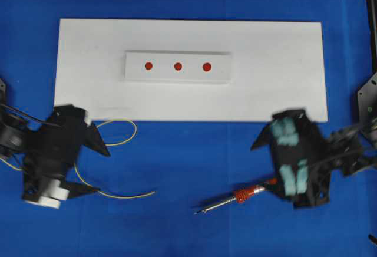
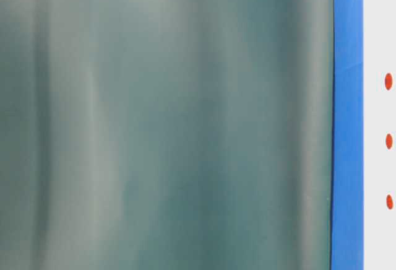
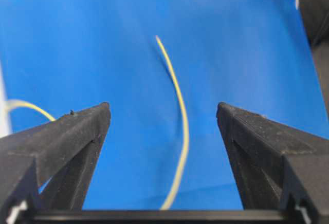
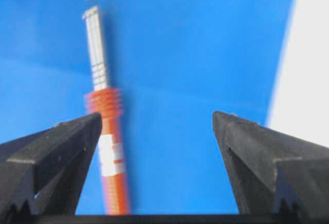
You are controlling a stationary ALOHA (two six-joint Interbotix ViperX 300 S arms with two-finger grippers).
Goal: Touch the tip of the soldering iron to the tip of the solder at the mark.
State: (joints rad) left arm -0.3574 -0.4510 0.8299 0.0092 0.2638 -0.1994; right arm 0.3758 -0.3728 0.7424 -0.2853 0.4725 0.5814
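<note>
Blue cloth [image 1: 188, 151]; both pincers wide, empty

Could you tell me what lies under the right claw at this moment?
The soldering iron lies on the blue cloth beneath the open right claw. Overhead, the claw covers its handle end.

White rectangular board [image 1: 283, 45] sits at the far side of blue table cover [image 1: 188, 174]; raised white strip [image 1: 221, 74] on its middle carries three round red dots in a row, left-end dot [image 1: 207, 66] at overhead left. Thin yellow solder wire [image 1: 121, 195] lies front-left, red-handled soldering iron [image 1: 235, 198] front-right, well apart.
</note>
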